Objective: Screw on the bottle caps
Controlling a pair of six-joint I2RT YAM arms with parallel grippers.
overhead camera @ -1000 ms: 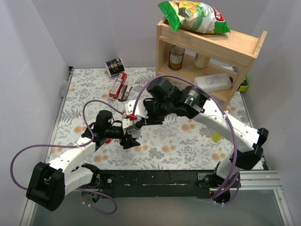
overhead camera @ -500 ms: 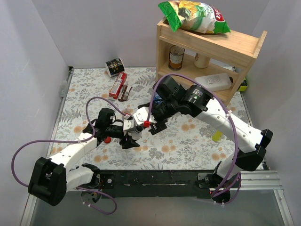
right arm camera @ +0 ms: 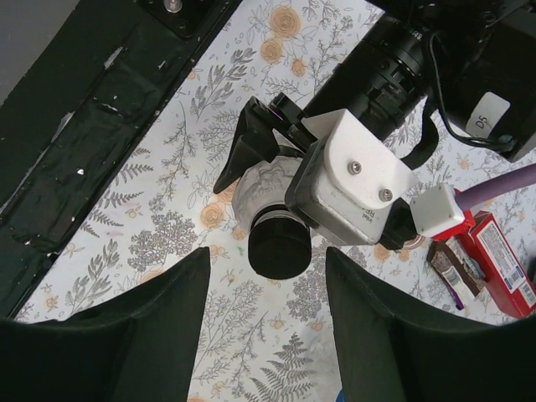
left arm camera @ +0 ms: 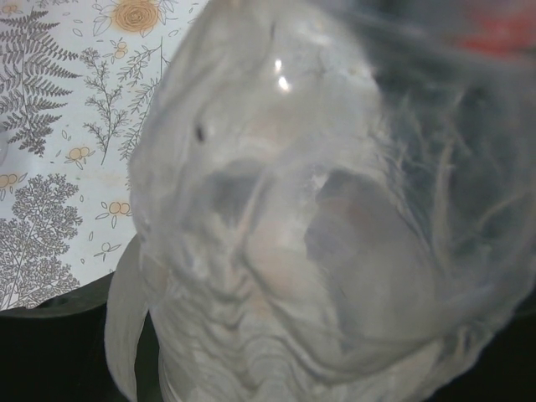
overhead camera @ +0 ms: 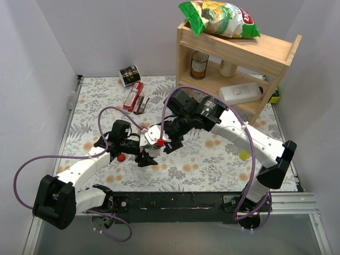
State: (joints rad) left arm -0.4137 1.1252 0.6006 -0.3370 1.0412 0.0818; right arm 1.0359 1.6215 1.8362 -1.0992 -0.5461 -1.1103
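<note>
My left gripper [overhead camera: 145, 157] is shut on a clear, crumpled plastic bottle [left arm camera: 276, 218] that fills the left wrist view. In the right wrist view the bottle [right arm camera: 266, 186] points its neck at the camera, with a black cap [right arm camera: 279, 249] sitting on the neck. My right gripper [right arm camera: 268, 261] is open. Its two dark fingers [right arm camera: 159, 310] stand either side of the cap, short of it and not touching. In the top view the right gripper [overhead camera: 162, 144] is close beside the left one. A red cap [overhead camera: 121, 157] lies on the mat by the left arm. Other bottles are in view.
A wooden shelf [overhead camera: 276, 53] at the back right holds a chip bag [overhead camera: 218, 18], a can [overhead camera: 200, 65] and a white jug [overhead camera: 241, 93]. A red box [overhead camera: 133, 95] and a black roll [overhead camera: 128, 75] lie at the back. A yellow bottle [overhead camera: 244, 154] is under the right arm.
The right gripper has shifted a little and is still close to the capped bottle. The left gripper has kept hold of the bottle and barely moved.
</note>
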